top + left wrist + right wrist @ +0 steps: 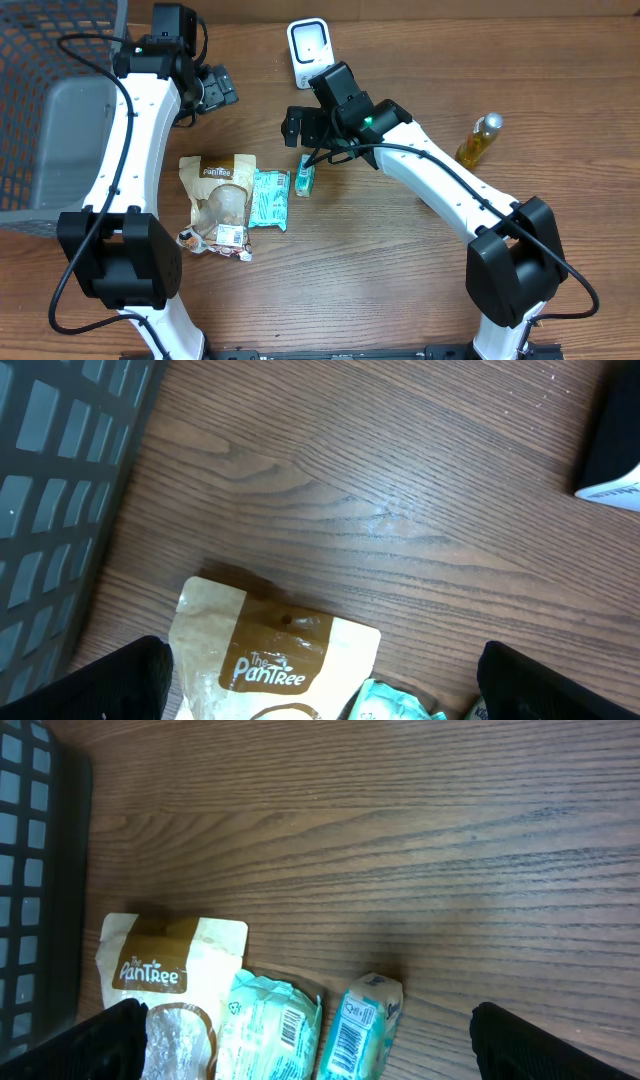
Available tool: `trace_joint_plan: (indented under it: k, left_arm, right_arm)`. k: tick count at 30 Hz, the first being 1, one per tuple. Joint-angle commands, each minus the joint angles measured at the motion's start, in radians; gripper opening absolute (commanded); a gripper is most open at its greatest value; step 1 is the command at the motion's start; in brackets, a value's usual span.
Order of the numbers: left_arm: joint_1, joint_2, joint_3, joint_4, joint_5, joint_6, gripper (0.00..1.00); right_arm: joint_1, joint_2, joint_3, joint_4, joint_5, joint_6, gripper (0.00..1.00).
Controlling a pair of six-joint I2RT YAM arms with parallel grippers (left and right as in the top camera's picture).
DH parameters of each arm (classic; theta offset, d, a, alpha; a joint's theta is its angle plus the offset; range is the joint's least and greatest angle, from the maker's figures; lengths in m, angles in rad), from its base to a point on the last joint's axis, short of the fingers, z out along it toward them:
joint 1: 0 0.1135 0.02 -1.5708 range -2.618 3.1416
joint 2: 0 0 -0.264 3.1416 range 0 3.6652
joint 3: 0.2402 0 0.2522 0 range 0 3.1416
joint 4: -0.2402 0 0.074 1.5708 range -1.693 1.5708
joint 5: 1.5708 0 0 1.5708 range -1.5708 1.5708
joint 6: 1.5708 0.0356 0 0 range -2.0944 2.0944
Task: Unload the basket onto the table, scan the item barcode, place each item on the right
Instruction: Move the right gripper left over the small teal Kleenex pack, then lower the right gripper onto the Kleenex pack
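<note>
Wood-grain surface (pixel 400 290), left of centre: kraft pouch (pixel 218 195) printed "The PanTree", crinkled teal packet (pixel 268 198), teal carton (pixel 305 180), the last two barcoded. Left end effector (pixel 213 90) and right end effector (pixel 298 127): fingers apart, empty; right one near the carton.

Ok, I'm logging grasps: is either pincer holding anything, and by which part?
Nothing is held: the left pincer and the right pincer both stand open and empty.

The bottom edge cuts off our right wrist view of the PanTree pouch (pixel 172 972), teal packet (pixel 268 1032) and small teal box (pixel 364 1025).
</note>
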Motion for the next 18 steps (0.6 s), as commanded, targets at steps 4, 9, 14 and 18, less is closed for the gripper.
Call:
trace_joint_plan:
  k: [4, 9, 14, 18]
  left_arm:
    - [0.000, -0.013, 0.019, 0.000, 0.005, -0.010, 1.00]
    - [-0.001, -0.013, 0.019, 0.000, 0.005, -0.010, 1.00]
    - [0.000, -0.013, 0.019, 0.000, 0.005, -0.010, 1.00]
    - [0.000, -0.013, 0.019, 0.000, 0.005, -0.010, 1.00]
  right_arm:
    - [0.000, 0.035, -0.008, 0.002, 0.009, 0.001, 1.00]
    - [0.000, 0.085, -0.008, -0.039, -0.019, 0.004, 0.99]
    - [0.000, 0.099, -0.008, -0.029, -0.054, 0.005, 1.00]
    - [0.000, 0.100, -0.008, 0.023, -0.056, 0.005, 1.00]
